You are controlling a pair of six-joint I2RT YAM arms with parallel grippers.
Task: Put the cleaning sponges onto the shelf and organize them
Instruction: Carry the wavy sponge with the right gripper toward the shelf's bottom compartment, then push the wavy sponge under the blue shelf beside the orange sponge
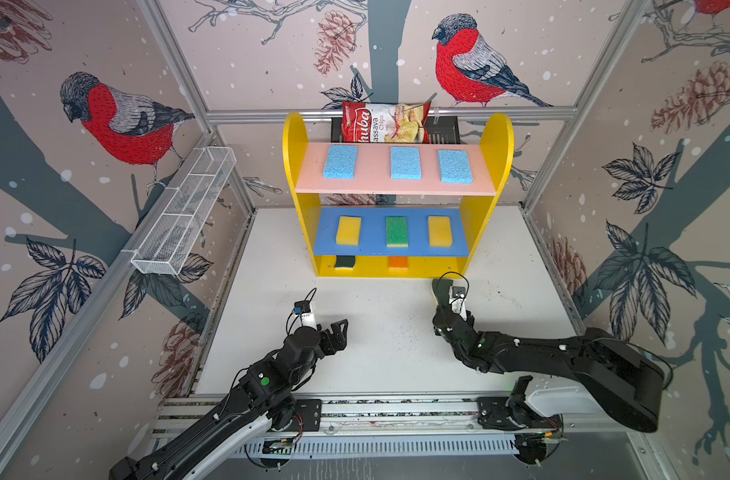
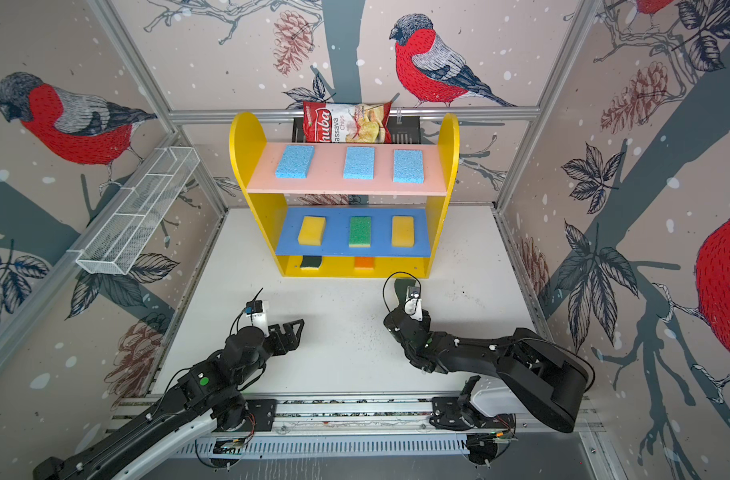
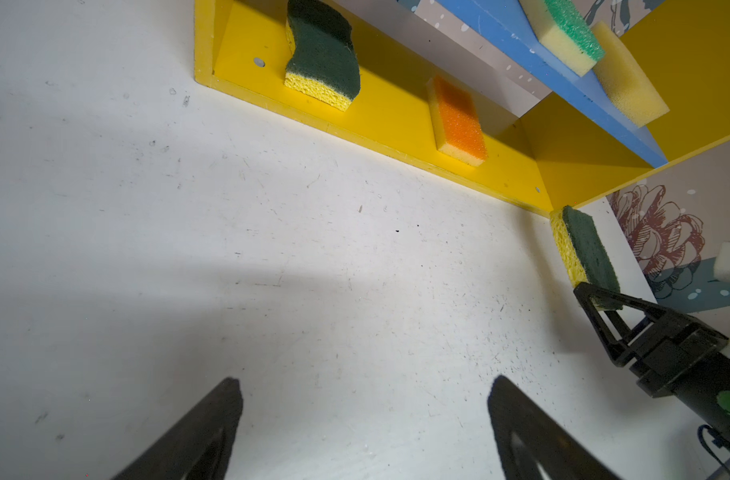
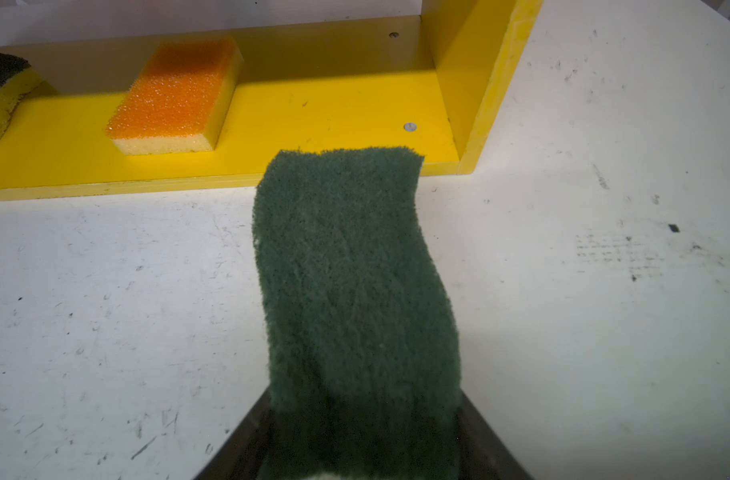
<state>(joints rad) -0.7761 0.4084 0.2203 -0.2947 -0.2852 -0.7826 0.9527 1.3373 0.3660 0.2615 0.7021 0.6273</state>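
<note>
Just beside shelf (image 4: 334, 95): wavy sponge (image 4: 355, 270) (clamped)

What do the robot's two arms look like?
The left arm and right arm are black and jointed, white near the base. Each has a green dot, thin black cables looping by a small white camera, and black triangle-shaped jaws.

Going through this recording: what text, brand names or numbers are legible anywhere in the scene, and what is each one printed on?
"huba": big white letters on the red chips bag behind the shelf; the word's start seems hidden.
"assava Chips": smaller letters beside it on the same bag, start also hidden.
Small print at the bag's top corner: too small to read.
No text shows on the sponges or the shelf in any view.
</note>
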